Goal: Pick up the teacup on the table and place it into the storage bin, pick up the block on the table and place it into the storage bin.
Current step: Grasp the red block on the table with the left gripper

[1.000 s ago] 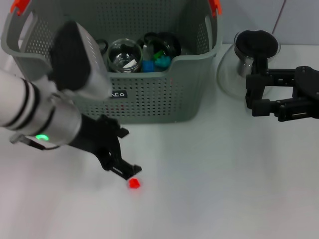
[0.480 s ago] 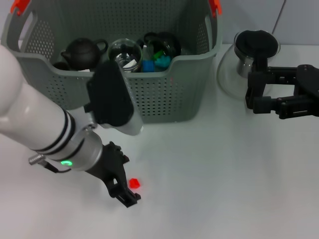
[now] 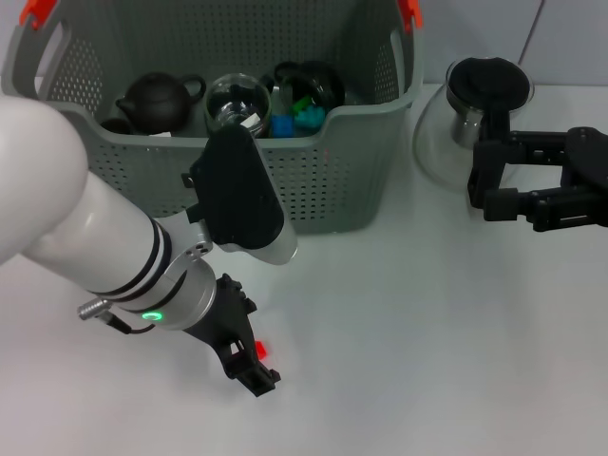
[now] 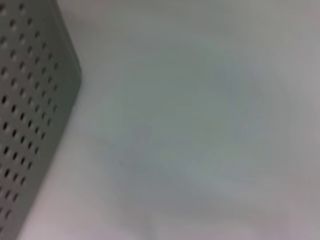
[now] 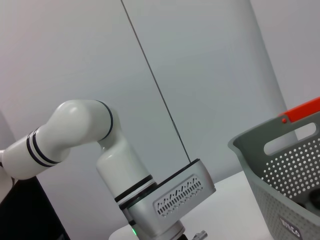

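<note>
At the seven o'clock part of the head view the left claw (image 3: 249,364) was low on the worktop (image 3: 427,361), its fingers parted either side of the red block (image 3: 259,350) and not yet clenched on it. To do this well it should centre the block between the fingers, squeeze gently, lift straight up, then carry it toward twelve o'clock over the storage bin (image 3: 313,180). The bin already held a dark teapot (image 3: 157,98) and a glass cup (image 3: 237,103). At three o'clock the right claw (image 3: 494,185) sat parked and released beside a glass pot (image 3: 480,109).

The left wrist view showed only bin wall and bare worktop, no block; the right wrist view showed the left arm from the side.
</note>
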Controlling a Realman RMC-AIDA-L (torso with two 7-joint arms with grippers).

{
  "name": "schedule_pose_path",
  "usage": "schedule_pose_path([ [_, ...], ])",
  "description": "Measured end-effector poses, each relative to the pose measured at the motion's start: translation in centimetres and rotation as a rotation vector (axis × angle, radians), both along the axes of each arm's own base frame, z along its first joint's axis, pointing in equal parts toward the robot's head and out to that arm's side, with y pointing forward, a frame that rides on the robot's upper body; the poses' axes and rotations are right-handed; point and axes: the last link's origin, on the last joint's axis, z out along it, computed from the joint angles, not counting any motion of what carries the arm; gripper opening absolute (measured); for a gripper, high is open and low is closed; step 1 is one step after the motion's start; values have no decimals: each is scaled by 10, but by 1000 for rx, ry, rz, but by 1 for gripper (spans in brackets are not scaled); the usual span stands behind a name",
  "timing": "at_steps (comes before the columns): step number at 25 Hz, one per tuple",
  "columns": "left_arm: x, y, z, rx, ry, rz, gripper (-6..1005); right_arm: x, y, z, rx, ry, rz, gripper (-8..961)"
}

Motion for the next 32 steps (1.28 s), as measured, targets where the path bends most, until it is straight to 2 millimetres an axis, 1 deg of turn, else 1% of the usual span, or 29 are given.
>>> schedule_pose_path([
  [11,-3,4,-10,-2,50,-1,837,2,-1,0,9,-2,4,925],
  [16,-2,4,-13,2,68,-17,747,3,-1,0,11,-2,2,925],
  [22,-2,6,-13,14,91,-28,718,4,-2,0,12,-2,-1,924],
  [27,-3,6,-14,13,107,-34,474,5,-2,0,14,-1,-2,924],
  [32,-2,6,-16,8,119,-35,430,5,-2,0,15,0,-1,925],
])
